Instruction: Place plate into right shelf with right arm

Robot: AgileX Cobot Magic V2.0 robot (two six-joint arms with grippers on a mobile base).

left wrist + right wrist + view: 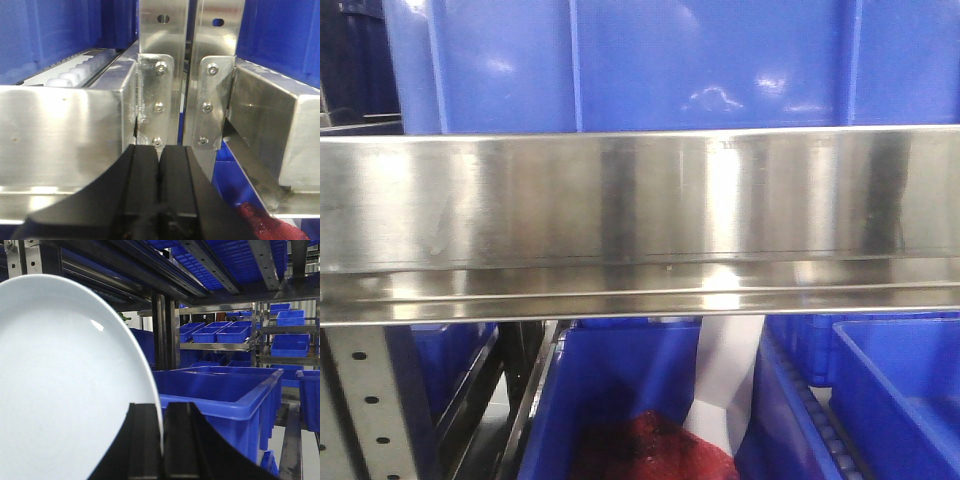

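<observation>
Right tool (pixel 161 411) pinches plate (pixel 65 380) rim.

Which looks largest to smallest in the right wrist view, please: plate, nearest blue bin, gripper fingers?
Largest: plate.
Then nearest blue bin and fingers, roughly alike; their nearness to the camera makes ranking unsure.
</observation>
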